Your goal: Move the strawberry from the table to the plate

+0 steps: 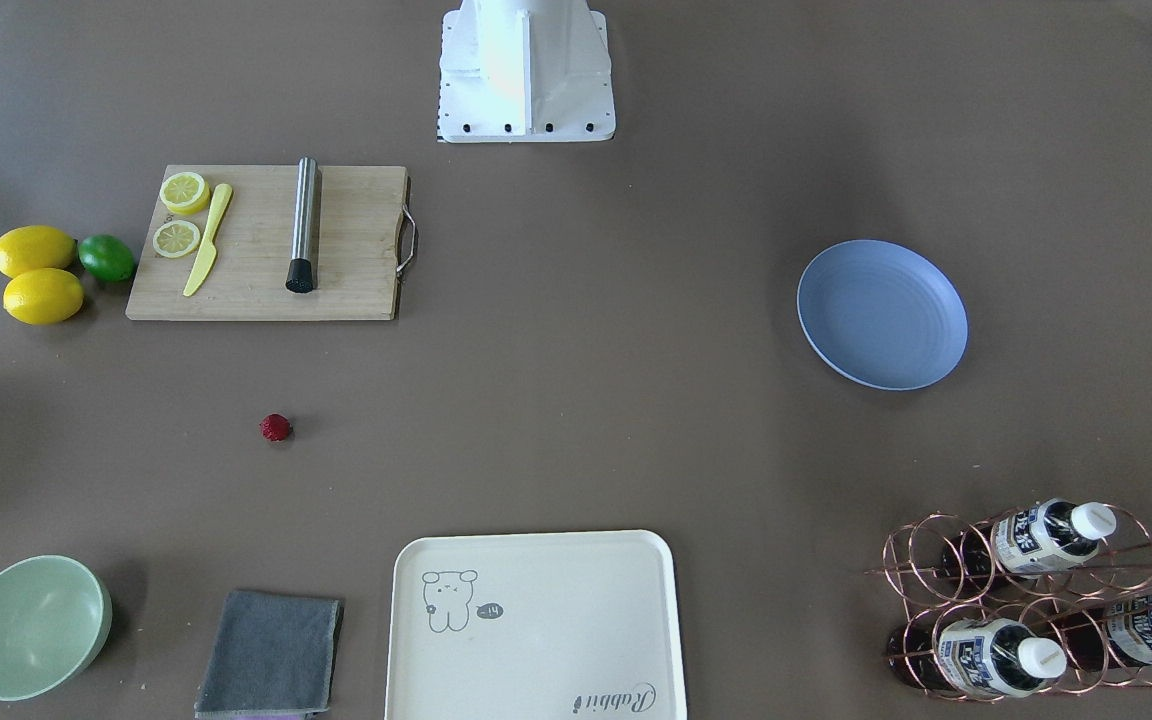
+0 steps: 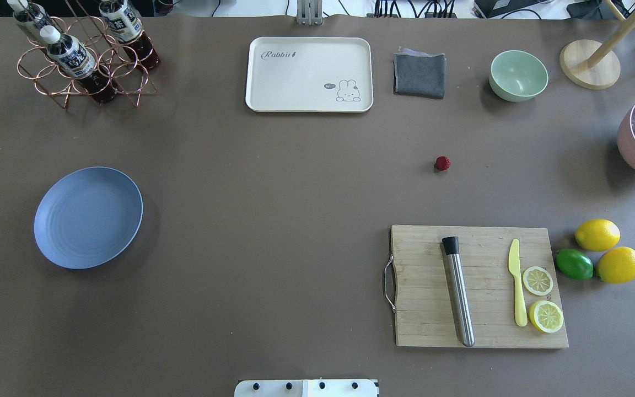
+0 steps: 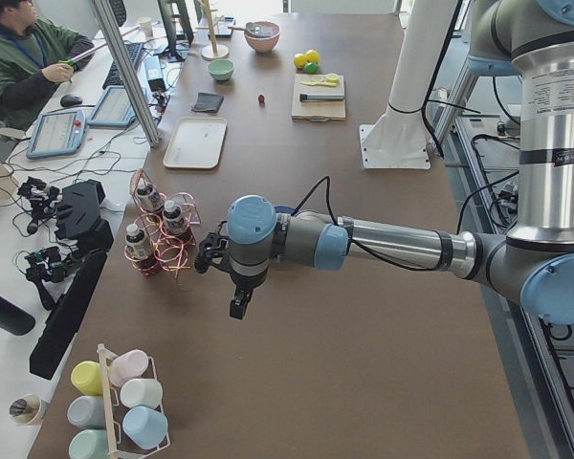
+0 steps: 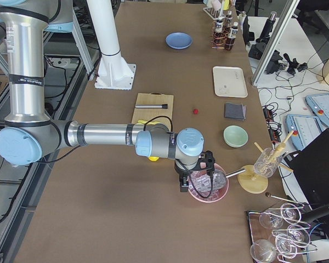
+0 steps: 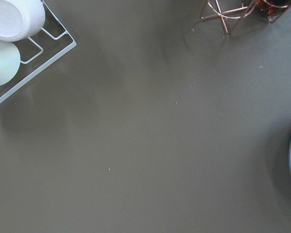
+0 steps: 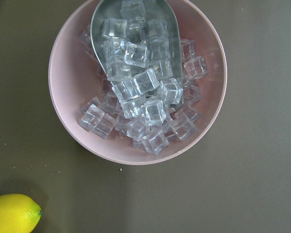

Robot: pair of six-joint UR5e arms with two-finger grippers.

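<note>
The strawberry (image 1: 276,428) (image 2: 442,162), small and dark red, lies alone on the brown table (image 2: 273,182) between the cutting board and the grey cloth. Far across the table, on the robot's left, the blue-grey plate (image 1: 882,314) (image 2: 88,217) has nothing on it. Only the left side view shows my left gripper (image 3: 237,306), hanging over bare table near the bottle rack, away from the plate. Only the right side view shows my right gripper (image 4: 182,186), above a pink bowl of ice cubes (image 6: 136,80). Both are open.
A wooden cutting board (image 2: 477,285) carries a steel rod, a yellow knife and lemon slices. Lemons and a lime (image 2: 574,263) sit beside it. A cream tray (image 2: 309,74), grey cloth (image 2: 419,74), green bowl (image 2: 517,75) and copper bottle rack (image 2: 80,55) line the far edge.
</note>
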